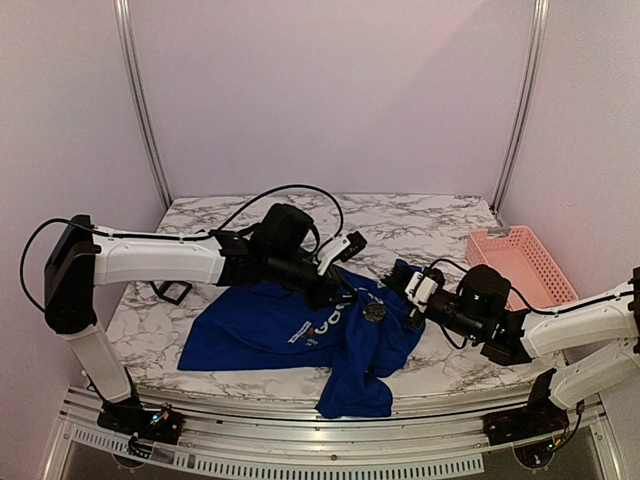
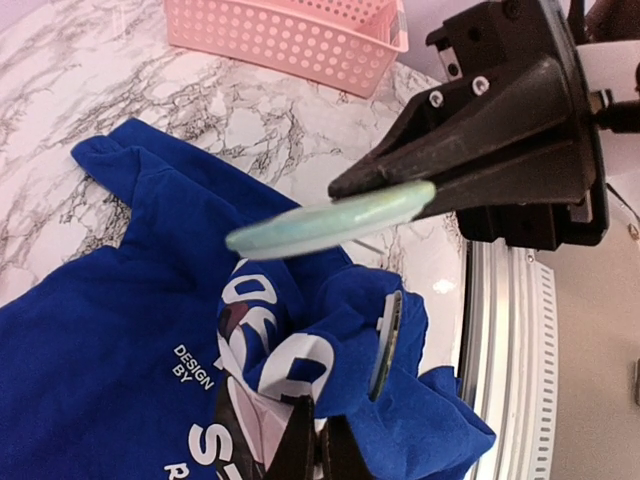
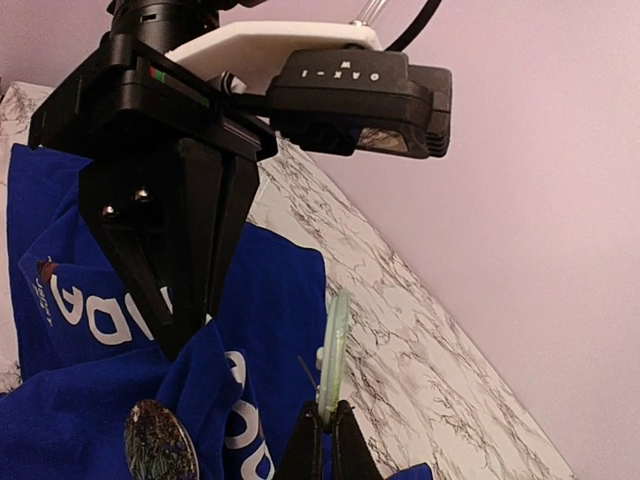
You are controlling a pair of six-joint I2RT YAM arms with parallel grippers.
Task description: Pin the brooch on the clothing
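Note:
The clothing [image 1: 260,335], a royal-blue T-shirt with white lettering, lies crumpled on the marble table [image 1: 430,215]. My left gripper [image 2: 318,445] is shut on a raised fold of the printed chest [image 2: 130,330]. The brooch [image 1: 373,312], a small dark round piece, sits on that fold just right of the pinch. It shows edge-on in the left wrist view [image 2: 385,345] and face-on in the right wrist view [image 3: 158,445]. My right gripper [image 3: 325,430] hovers close by, shut on a pale green disc [image 3: 333,345] with a thin pin. That disc [image 2: 330,220] hangs above the shirt.
A pink basket [image 1: 520,265] stands at the table's right edge, behind the right arm. A small black frame-like object [image 1: 170,292] lies at the left under the left arm. A metal rail [image 1: 300,455] runs along the near edge, and part of the shirt hangs over it.

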